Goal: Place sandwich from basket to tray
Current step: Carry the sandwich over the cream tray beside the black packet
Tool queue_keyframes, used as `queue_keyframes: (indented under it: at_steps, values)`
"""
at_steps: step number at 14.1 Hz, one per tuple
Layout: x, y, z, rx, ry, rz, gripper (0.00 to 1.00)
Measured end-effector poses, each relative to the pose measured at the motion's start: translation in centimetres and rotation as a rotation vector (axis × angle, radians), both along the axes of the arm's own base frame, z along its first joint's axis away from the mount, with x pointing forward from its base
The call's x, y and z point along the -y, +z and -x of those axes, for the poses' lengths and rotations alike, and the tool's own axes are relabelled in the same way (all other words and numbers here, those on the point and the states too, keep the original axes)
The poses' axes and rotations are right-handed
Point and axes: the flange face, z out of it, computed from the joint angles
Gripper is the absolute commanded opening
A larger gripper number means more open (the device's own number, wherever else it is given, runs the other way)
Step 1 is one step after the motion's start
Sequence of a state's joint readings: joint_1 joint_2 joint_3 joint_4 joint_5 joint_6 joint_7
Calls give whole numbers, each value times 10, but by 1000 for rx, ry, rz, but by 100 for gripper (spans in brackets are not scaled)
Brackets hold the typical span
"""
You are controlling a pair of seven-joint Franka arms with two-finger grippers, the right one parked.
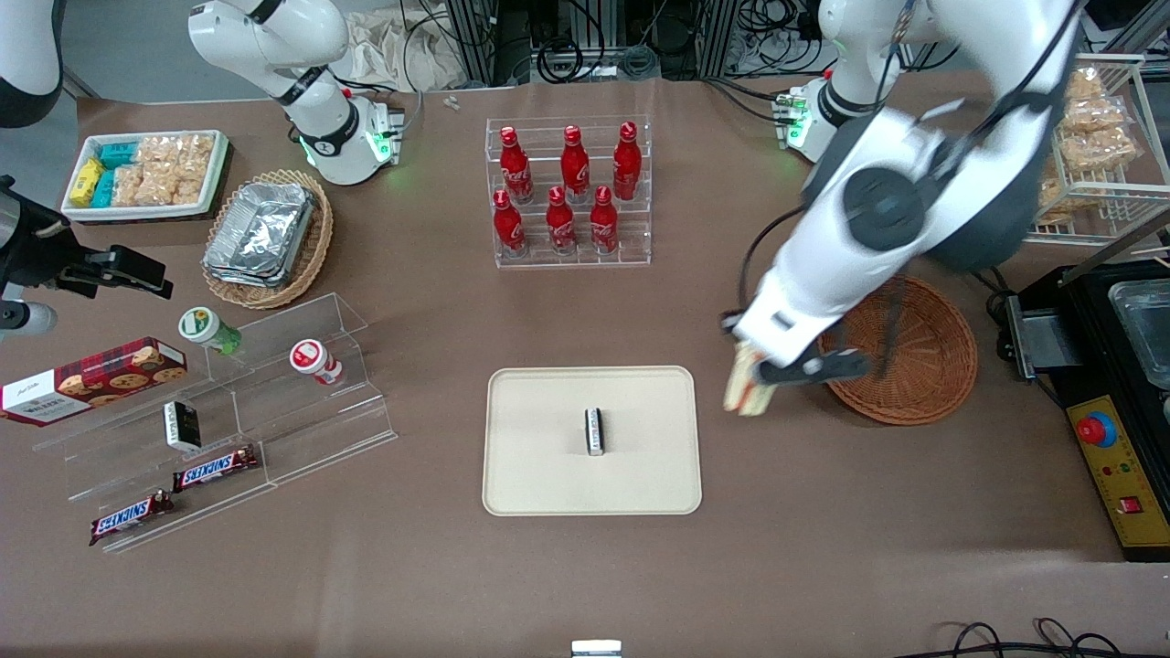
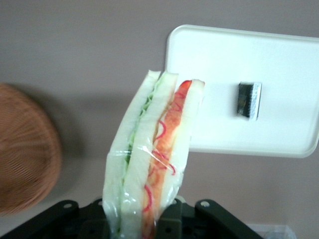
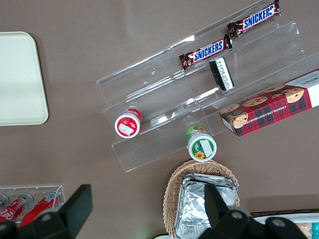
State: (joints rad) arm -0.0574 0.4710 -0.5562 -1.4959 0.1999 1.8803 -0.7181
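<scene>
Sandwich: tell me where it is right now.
The sandwich hangs above the table in the gripper, between the basket and the tray, over neither.

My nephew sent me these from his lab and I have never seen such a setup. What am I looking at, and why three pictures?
These are three cameras on one moment. The front view looks down on a brown table with two white robot arms. The other two cameras sit on the arms' wrists.

The working arm's gripper is shut on a wrapped sandwich, held in the air between the reddish-brown basket and the cream tray. The tray already holds a small dark packet.

Also on the table: red bottles in a clear rack, Snickers bars and a basket of foil containers.
</scene>
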Motion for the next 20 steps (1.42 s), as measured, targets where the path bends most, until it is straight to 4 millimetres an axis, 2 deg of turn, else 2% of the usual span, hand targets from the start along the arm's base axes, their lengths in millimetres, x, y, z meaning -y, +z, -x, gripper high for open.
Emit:
queue_keyframes:
  at_steps: [2, 3, 5, 6, 10, 11, 12, 13, 14, 16, 20]
  values:
    - [39, -84, -2, -1, 15, -48, 0]
    - [49, -118, -3, -4, 28, -54, 0]
    - [55, -166, -7, -28, 54, -41, 0]
    - [55, -178, -10, -34, 59, -36, 0]
    - [58, -195, -21, 5, 64, 1, 0]
    - [58, -197, -22, 10, 65, 0, 22]
    - [58, -201, -22, 15, 65, -8, 31]
    - [58, -205, -22, 20, 66, -19, 71]
    - [59, -209, -21, 22, 68, -27, 100]
    - [59, -213, -21, 40, 53, -44, 100]
    - [61, -208, -25, 146, -26, -118, 100]
